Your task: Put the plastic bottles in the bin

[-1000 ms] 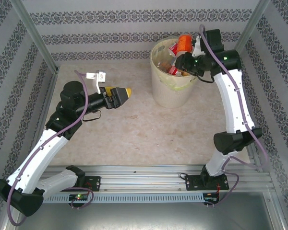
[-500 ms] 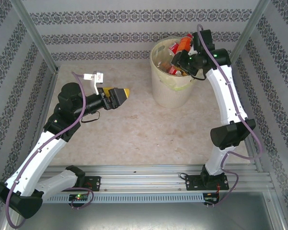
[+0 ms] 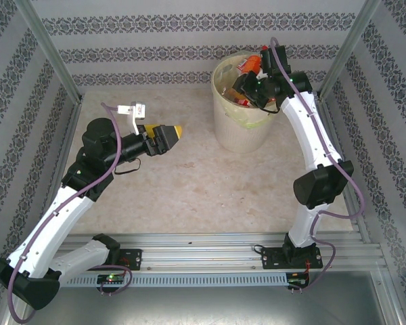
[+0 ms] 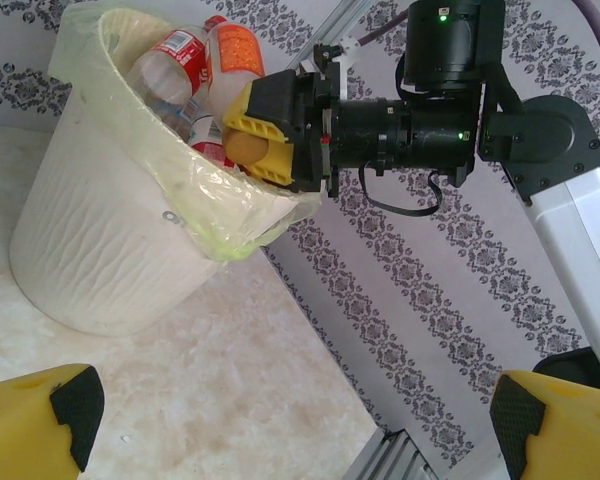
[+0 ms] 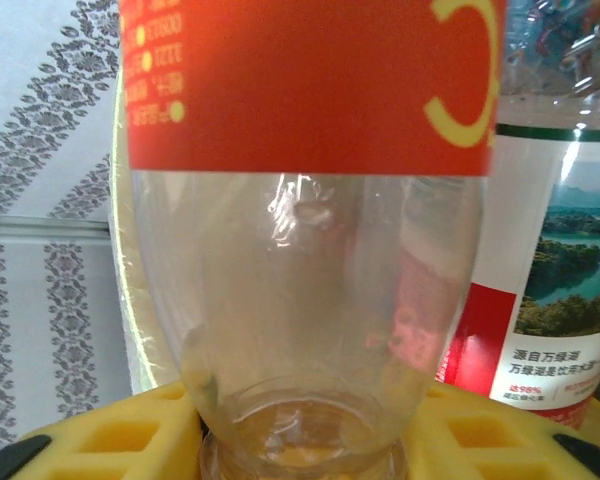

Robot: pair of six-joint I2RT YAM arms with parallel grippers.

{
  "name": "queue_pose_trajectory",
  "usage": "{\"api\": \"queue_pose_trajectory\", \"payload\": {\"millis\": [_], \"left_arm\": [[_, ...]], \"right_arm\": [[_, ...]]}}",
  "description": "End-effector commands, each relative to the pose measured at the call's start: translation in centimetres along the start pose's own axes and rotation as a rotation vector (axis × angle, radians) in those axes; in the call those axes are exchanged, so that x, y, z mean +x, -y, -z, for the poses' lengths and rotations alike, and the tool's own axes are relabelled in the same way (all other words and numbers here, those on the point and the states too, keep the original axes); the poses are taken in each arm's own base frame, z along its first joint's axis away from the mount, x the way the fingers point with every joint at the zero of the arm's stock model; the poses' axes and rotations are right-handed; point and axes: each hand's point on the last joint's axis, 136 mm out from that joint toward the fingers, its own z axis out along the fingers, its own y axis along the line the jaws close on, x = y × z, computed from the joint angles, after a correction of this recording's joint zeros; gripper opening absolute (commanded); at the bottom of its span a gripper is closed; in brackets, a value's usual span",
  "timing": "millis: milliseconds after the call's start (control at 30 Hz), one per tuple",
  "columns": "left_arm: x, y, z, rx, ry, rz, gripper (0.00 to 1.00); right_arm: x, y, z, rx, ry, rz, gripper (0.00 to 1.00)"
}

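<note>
Here the right tool (image 4: 252, 140) is clamped on the neck of an orange-labelled bottle (image 5: 300, 300), whose body juts ahead of it over the bin (image 4: 110, 240). Its wrist view adds a second bottle (image 5: 560, 280) just beside. The left tool (image 3: 168, 135) stands wide apart.

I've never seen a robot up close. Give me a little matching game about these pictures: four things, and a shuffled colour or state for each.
1. left tool
2. right tool
3. bin
4. orange-labelled bottle

A. pale yellow, round
B. closed on something
C. wide open, empty
D. clear-bodied, gripped at its neck

Pairs: 1-C, 2-B, 3-A, 4-D
</note>
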Motion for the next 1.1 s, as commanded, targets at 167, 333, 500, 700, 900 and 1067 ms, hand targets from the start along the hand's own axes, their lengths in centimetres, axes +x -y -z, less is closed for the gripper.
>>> {"api": "queue_pose_trajectory", "payload": {"millis": [167, 333, 500, 700, 900, 1067], "left_arm": [[-0.1, 0.0, 0.6, -0.01, 0.013, -0.008, 1.0], [-0.3, 0.0, 0.8, -0.019, 0.014, -0.021, 1.0], [-0.6, -0.1, 1.1, -0.046, 0.011, -0.054, 1.0], [-0.8, -0.7, 1.5, -0.11, -0.001, -0.095, 1.0], [-1.4, -1.3, 2.7, -0.202, -0.005, -0.19, 1.0], [-2.0, -1.2, 3.7, -0.237, 0.009, -0.255, 1.0]], "right_arm": [[0.2, -0.7, -0.9, -0.029, -0.006, -0.014, 0.6], [-0.6, -0.6, 1.2, -0.012, 0.058, 0.015, 0.71], [-1.8, -0.2, 4.1, 0.008, 0.151, 0.085, 0.74], [-1.9, -1.5, 7.9, -0.05, 0.242, 0.266, 0.79], [0.2, -1.4, 11.4, -0.097, 0.297, 0.526, 0.98], [2.2, 0.6, 14.4, -0.039, 0.374, 0.697, 0.98]]}}
